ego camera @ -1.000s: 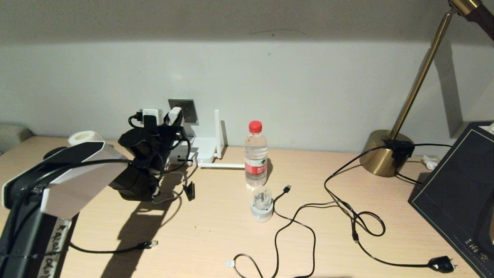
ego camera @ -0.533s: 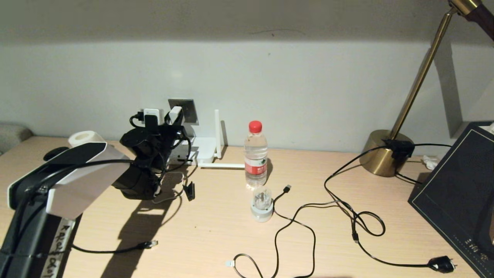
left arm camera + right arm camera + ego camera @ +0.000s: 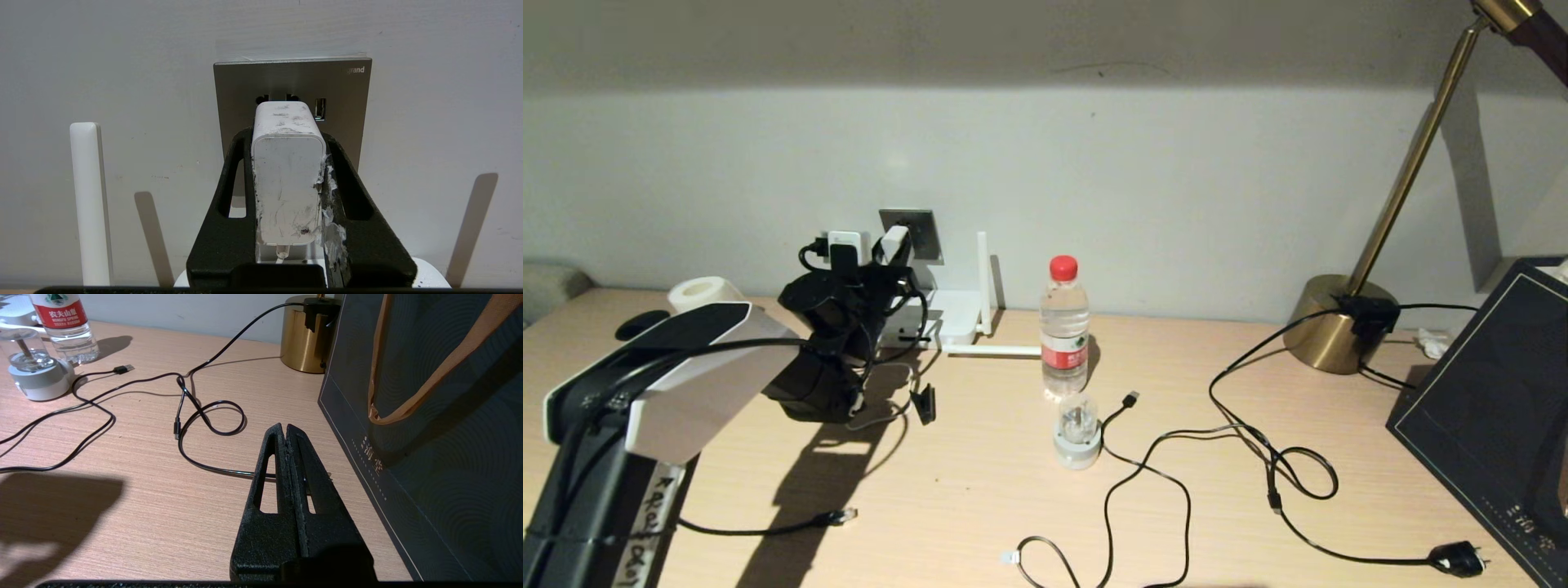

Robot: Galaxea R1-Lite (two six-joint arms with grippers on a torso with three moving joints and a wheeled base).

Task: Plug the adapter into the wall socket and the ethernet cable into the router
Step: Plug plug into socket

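At the wall socket (image 3: 292, 85), left tool (image 3: 286, 134) level, pinching the adapter (image 3: 286, 175); right tool (image 3: 286, 435) pressed together.

The adapter (image 3: 288, 171) sits between the two fingers (image 3: 229, 212) of the left gripper (image 3: 286, 134), and the wall socket (image 3: 292, 81) is on the wall straight ahead of the fingertips, very near the front of the adapter; whether they touch I cannot tell. Below the fingers lies the router (image 3: 952, 318) on the desk (image 3: 980, 490), against the wall. One antenna (image 3: 90, 204) stands up beside the fingers. The clip (image 3: 923, 403) lies on the desk behind the fingers, toward the robot. Further toward the robot lies the ethernet cable (image 3: 837, 517). The bottle (image 3: 1064, 327) stands to the right of the fingers, well apart. The right gripper (image 3: 286, 430) hangs over the desk beside the bag (image 3: 441, 437), with a cord (image 3: 204, 416) lying ahead of its fingers.
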